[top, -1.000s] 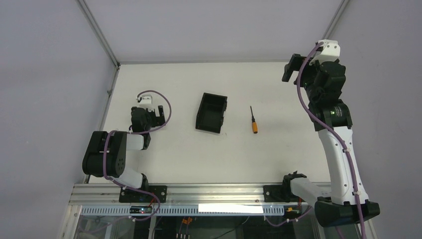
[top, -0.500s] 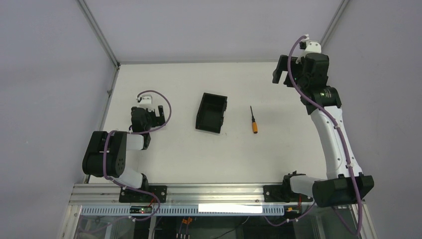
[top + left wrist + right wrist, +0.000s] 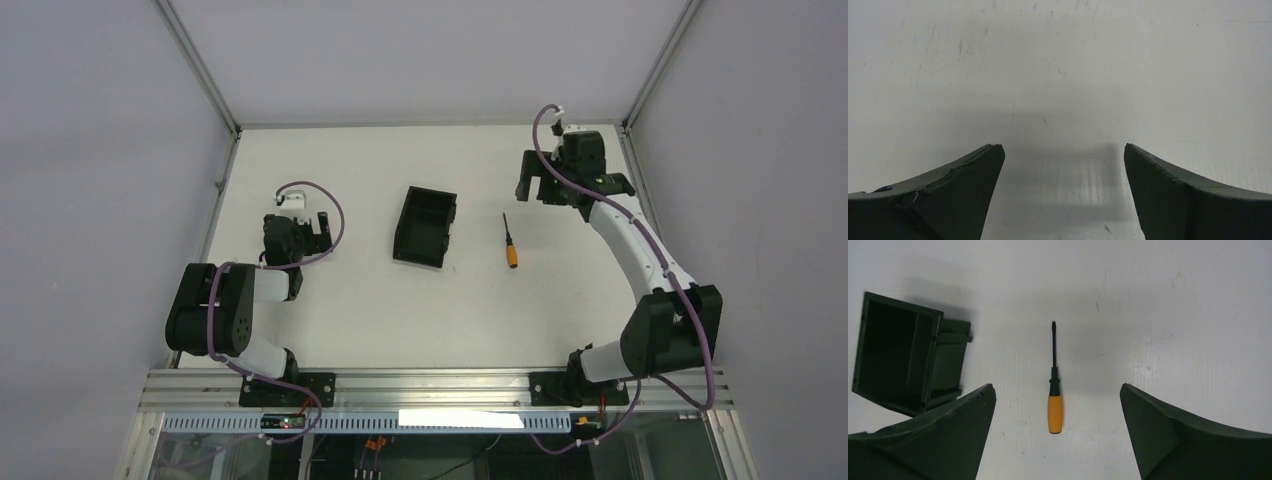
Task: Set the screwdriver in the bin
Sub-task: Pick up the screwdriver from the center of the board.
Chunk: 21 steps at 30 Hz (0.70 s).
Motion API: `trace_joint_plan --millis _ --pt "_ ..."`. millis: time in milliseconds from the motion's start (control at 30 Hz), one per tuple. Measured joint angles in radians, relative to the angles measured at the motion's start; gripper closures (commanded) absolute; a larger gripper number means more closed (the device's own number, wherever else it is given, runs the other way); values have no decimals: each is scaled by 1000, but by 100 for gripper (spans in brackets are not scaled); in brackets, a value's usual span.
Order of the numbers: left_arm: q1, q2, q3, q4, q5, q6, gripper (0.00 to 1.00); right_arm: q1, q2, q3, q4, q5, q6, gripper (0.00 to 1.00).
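1. Progress: early stage, nothing done yet. The screwdriver point(image 3: 511, 243) lay flat on the table point(image 3: 350, 310), untouched.
2. Location: it sat right of the bin point(image 3: 425, 250), near but apart, w/ orange handle toward the arm bases and shaft tip pointing to the far side.
3. The bin stood open-top, and its inside looked empty.
4. The right gripper point(image 3: 535, 190) hung just beyond the tool's tip, fingers spread fully wide, holding nothing. In the wrist view the screwdriver showed centred between them.
5. The left gripper point(image 3: 1063, 147) was low over bare table on the left, jaws apart, nothing held.
6. Remaining, as a judgement: lower, grasp the handle, carry it over to the bin, release. Approx. the whole task was still ahead.
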Motion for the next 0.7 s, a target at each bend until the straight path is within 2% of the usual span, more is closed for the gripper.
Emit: trace_joint_plan --millis 467,567,700 --pt "0 0 0 0 0 0 1 114 251 -206 109 94 69 3" --pt "0 0 0 0 0 0 1 138 286 -214 116 124 76 9" --pt "0 0 0 0 0 0 1 159 299 -214 129 148 81 22"
